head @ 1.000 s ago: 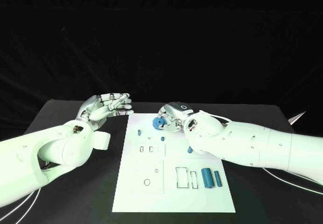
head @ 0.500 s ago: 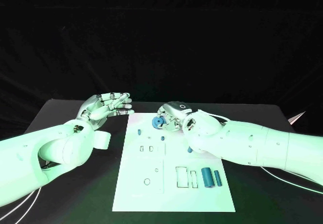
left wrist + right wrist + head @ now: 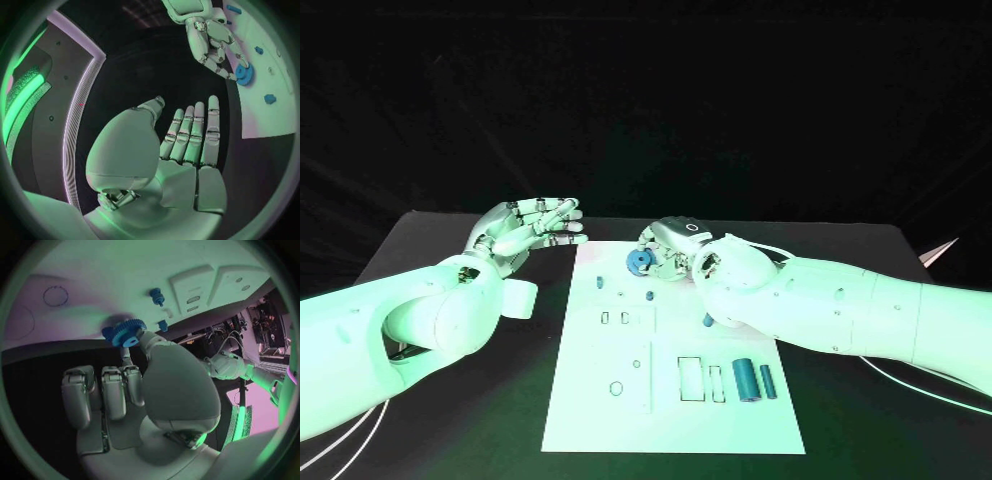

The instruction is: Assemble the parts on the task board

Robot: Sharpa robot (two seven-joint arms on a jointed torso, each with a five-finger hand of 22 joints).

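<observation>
A green-tinted light washes the head view, falling strongest on the two white arms at the lower left and lower right of the frame and on the task board (image 3: 678, 400) at the bottom centre, which reads bright and evenly lit. The upper half of that frame is near black, with only faint folds showing. Soft shadows lie under the right arm across the board. Both wrist views are fisheye circles in dark frames; straight edges bow near the rims. In the left wrist view a bright green strip glares at the left edge, and a pinkish tint sits on the board at right
</observation>
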